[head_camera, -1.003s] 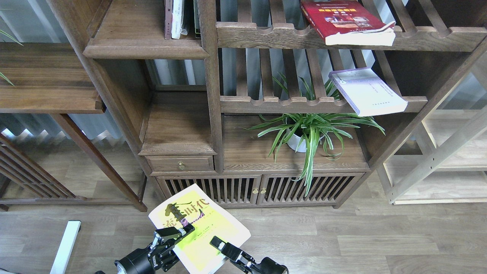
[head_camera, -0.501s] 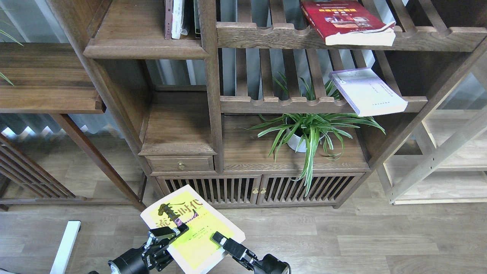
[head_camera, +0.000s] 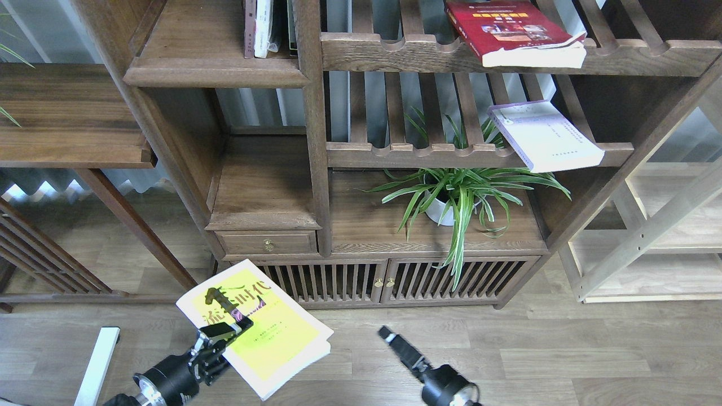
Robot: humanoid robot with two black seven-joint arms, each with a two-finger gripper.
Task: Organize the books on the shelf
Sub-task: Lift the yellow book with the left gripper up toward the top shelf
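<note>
1. Fingers of the left gripper (head_camera: 228,329) are clamped on the left part of the yellow-green paperback with black Chinese characters (head_camera: 256,330), one dark finger lying across its cover; the left arm enters from the lower left edge.
2. That yellow-green paperback is held off the floor, cover up and tilted, in front of the bookcase's slatted lower doors (head_camera: 389,281).
3. Off to the right, the right gripper (head_camera: 389,336) points up and to the left, well apart from the paperback and touching nothing; it is seen narrow and dark, so I cannot tell whether its fingers are parted or together.
4. Above the doors, a green spider plant in a white pot (head_camera: 459,197) stands on the dark-brown cabinet top, and a small drawer with a brass knob (head_camera: 268,243) sits to its left.
5. On the lower slatted rack, the pale lavender-white paperback (head_camera: 544,135) lies flat, its corner jutting past the scalloped front rail.
6. On the upper slatted rack, the thick red book with a yellow title band (head_camera: 516,31) lies flat, also overhanging the rail.
7. At upper left, the narrow dark-brown wooden shelf with a rounded front edge (head_camera: 214,73) carries a few upright books (head_camera: 262,28) against the post at its right end.
</note>
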